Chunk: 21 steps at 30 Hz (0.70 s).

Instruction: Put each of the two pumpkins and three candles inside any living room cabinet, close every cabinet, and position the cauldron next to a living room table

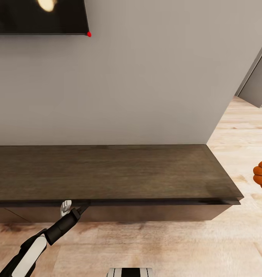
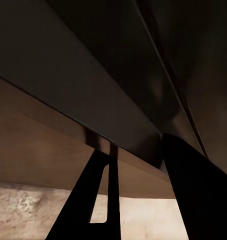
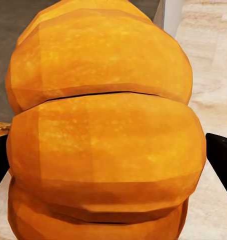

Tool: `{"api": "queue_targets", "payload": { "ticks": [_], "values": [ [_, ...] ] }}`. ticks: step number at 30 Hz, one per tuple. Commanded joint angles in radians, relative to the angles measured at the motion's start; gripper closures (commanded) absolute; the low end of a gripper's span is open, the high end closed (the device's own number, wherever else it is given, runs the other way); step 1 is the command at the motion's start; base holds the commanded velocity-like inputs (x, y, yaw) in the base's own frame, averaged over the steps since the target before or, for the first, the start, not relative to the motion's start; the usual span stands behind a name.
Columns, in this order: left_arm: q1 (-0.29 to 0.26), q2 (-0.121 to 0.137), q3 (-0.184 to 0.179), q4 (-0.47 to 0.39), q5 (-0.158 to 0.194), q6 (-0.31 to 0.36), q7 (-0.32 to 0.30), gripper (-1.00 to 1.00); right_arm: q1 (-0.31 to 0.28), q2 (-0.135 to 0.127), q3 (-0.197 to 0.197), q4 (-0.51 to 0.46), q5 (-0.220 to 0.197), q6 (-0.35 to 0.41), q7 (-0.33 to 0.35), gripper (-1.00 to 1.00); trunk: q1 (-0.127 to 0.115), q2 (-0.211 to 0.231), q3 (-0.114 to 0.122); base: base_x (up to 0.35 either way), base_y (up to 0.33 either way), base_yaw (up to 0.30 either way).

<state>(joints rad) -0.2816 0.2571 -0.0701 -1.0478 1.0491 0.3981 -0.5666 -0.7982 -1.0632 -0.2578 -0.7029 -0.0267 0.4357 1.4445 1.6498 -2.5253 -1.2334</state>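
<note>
Early going: left pincer (image 1: pixel 71 209), spread, at cabinet (image 1: pixel 107 173) front's top edge, drawers closed; right pincer (image 3: pixel 113 165) pinching pumpkin (image 3: pixel 103 125), unstowed.

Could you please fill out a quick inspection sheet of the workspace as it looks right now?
Surface: the cabinet has a dark wooden top with nothing on it; its fronts look closed.
Job's things: one pumpkin sits between the right gripper fingers; an orange pumpkin shows at the head view's right edge.
Clutter: nothing seen.
Grippers: left gripper is at the cabinet's front edge, under the top lip; it is open. Right gripper is shut on the pumpkin.
Cables: nothing seen.
Surroundings: grey wall, wall-mounted screen, pale wood floor.
</note>
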Motion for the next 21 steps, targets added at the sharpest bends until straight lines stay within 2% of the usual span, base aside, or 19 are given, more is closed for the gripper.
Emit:
{"api": "queue_targets", "payload": {
  "ticks": [1, 7, 21],
  "values": [
    [-0.001, 0.001, -0.002, -0.001, 0.02, 0.011, 0.001, 1.0, -0.001, 0.0, 0.0, 0.0, -0.002, 0.011, 0.004, 1.0, 0.0, 0.0, -0.001, 0.0, 0.0, 0.0],
    [-0.001, 0.001, -0.002, 0.0, 0.02, 0.011, 0.001, 1.0, -0.001, 0.0, 0.0, 0.0, -0.002, 0.011, 0.004, 1.0, 0.0, 0.0, -0.001, -0.03, 0.0, 0.0],
    [-0.001, 0.001, -0.002, 0.003, 0.02, 0.011, 0.002, 1.0, -0.001, 0.0, 0.0, 0.001, -0.002, 0.011, 0.004, 1.0, 0.0, 0.0, -0.001, -0.215, 0.0, 0.0]
  ]
}}
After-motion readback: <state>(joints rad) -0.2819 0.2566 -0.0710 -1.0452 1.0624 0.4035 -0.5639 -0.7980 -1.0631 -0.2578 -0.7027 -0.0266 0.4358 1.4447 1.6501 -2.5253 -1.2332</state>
